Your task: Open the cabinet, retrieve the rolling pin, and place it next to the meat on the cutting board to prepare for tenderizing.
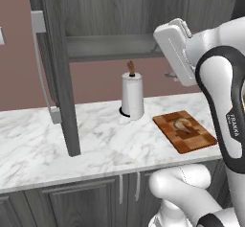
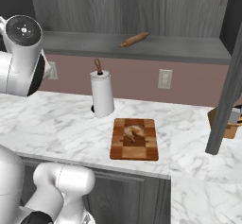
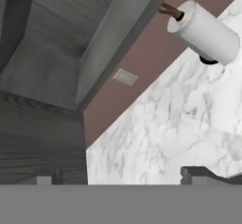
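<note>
The rolling pin (image 2: 134,39) lies on the grey shelf (image 2: 179,48) of the open cabinet (image 2: 142,5), upper centre of the right base view, tilted with its right end higher. Below it, at the frame's centre, the cutting board (image 2: 134,139) rests flat on the marble counter (image 2: 56,124), with the meat (image 2: 133,131) on its upper half (a small curled lump, touching the board). In the left base view the board (image 1: 185,131) sits at centre right and the meat (image 1: 183,124) near its middle. A paper towel roll (image 2: 102,94) stands upright just behind and left of the board. One cabinet door (image 1: 60,77) hangs open at the left of the left base view, a bar handle (image 1: 42,73) on it. An outlet (image 2: 164,79) is on the wall. In the hand view the gripper (image 3: 123,178) has its two fingertips spread wide, nothing between them; the roll (image 3: 205,27) appears upper right.
</note>
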